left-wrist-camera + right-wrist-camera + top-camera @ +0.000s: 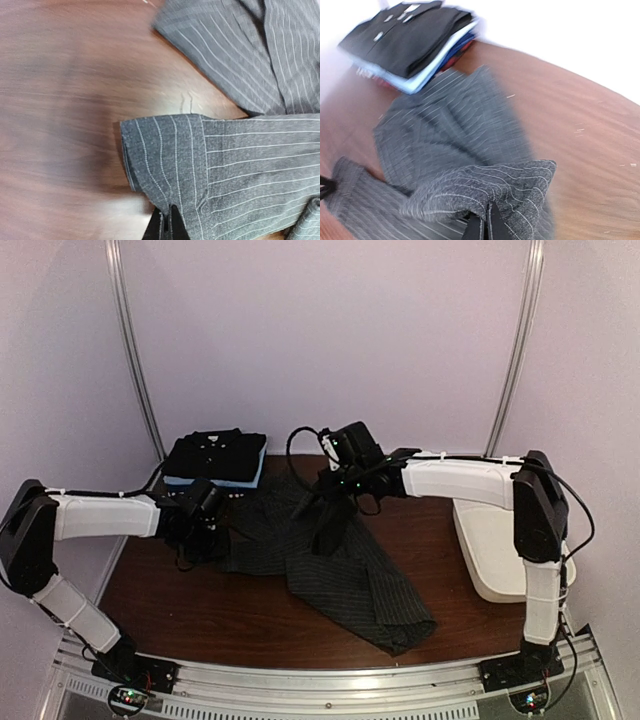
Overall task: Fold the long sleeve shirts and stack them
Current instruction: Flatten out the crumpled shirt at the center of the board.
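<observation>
Over on the left, the left pincer is nipped tight on the edge of a cuff. Its fingers meet on the cloth, and the sleeve trails away to the right across the desk. Just behind that arm, in the far left corner, sits the stack: a black shirt on top, light blue under it, neatly squared.

Into the middle now, and the pinstriped shirt sprawls unfolded. Its long axis runs on a slant from the far left toward the near right corner, with a loose tail of cloth well down toward the near edge. The right pincer is closed on a bunched handful of it, held up off the desk near the shirt's far side.

So both arms have cloth, each at a sleeve end. To my eye the fold turns on that slant: the sleeve has to come across the body. The left arm is plainly the nearer one to the stack.

Far right, the tub sits apart from the shirt.
</observation>
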Action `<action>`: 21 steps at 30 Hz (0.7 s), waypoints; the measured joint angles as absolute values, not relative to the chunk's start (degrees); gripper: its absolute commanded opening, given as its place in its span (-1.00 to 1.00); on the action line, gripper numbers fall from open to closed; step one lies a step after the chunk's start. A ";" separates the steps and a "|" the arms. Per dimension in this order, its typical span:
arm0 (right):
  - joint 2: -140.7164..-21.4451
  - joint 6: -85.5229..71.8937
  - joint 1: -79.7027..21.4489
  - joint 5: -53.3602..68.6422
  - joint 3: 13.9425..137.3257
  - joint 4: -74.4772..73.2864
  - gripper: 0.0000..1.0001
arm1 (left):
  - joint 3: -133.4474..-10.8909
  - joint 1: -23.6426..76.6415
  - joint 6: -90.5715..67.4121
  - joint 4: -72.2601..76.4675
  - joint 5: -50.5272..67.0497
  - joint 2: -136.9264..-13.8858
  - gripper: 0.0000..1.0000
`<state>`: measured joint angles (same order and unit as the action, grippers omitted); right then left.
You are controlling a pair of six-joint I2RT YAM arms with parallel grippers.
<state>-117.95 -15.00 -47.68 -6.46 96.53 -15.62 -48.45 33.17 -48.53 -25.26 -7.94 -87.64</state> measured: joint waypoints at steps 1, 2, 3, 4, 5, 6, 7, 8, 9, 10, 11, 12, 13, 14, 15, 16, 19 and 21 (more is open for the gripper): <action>-116.64 -15.00 -46.44 -6.48 95.55 -15.16 -1.00 | -48.51 32.64 -48.47 -26.09 -8.38 -86.54 -1.00; -115.68 -15.00 -45.32 -6.55 94.80 -14.92 -1.00 | -48.73 32.14 -48.31 -26.94 -8.84 -85.69 -1.00; -114.80 -14.98 -44.12 -6.66 93.97 -14.70 -1.00 | -49.08 31.42 -48.10 -28.05 -9.28 -84.75 -1.00; -114.15 -14.92 -43.07 -6.72 93.32 -14.68 -1.00 | -49.47 30.61 -47.88 -28.99 -9.69 -83.83 -1.00; -113.36 -14.83 -41.74 -6.76 92.49 -14.52 -1.00 | -50.00 29.74 -47.51 -29.91 -10.20 -82.96 -1.00; -112.57 -14.74 -40.38 -6.90 91.68 -14.50 -1.00 | -50.54 28.80 -47.11 -30.83 -10.61 -82.04 -1.00; -111.87 -14.68 -38.98 -7.05 91.05 -14.50 -1.00 | -51.22 27.92 -46.74 -31.86 -10.92 -81.25 -1.00; -111.24 -14.52 -37.58 -7.16 90.56 -14.52 -1.00 | -51.94 26.98 -46.30 -32.67 -11.31 -80.42 -1.00; -110.74 -14.39 -36.49 -7.25 90.30 -14.57 -1.00 | -52.82 26.02 -45.82 -33.63 -11.64 -79.57 -1.00; -110.06 -14.09 -34.87 -7.33 90.06 -14.55 -1.00 | -53.87 25.04 -45.28 -34.65 -11.90 -78.74 -1.00; -109.56 -13.85 -33.82 -7.44 90.00 -14.55 -1.00 | -54.87 24.05 -44.77 -35.40 -12.03 -78.00 -1.00; -108.84 -13.61 -32.25 -7.55 89.97 -14.55 -1.00 | -56.01 23.00 -44.14 -36.18 -12.25 -77.23 -1.00; -108.16 -13.30 -30.96 -7.62 89.97 -14.50 -1.00 | -56.95 22.17 -43.64 -36.71 -12.45 -76.66 -1.00; -107.53 -13.10 -29.71 -7.64 90.00 -14.50 -1.00 | -58.43 20.97 -42.83 -37.67 -12.53 -76.07 -1.00; -106.98 -12.88 -28.69 -7.66 90.00 -14.50 -1.00 | -59.46 20.10 -42.22 -38.06 -12.71 -75.66 -1.00; -106.28 -12.40 -27.14 -7.73 90.13 -14.52 -1.00 | -61.19 18.83 -41.41 -39.03 -12.84 -75.35 -1.00; -105.73 -11.73 -23.70 -7.97 91.35 -14.61 -1.00 | -64.99 16.27 -39.51 -40.82 -13.10 -75.20 -1.00; -105.71 -11.27 -21.43 -8.14 92.29 -14.72 -1.00 | -67.77 14.22 -38.06 -42.13 -13.04 -75.20 -1.00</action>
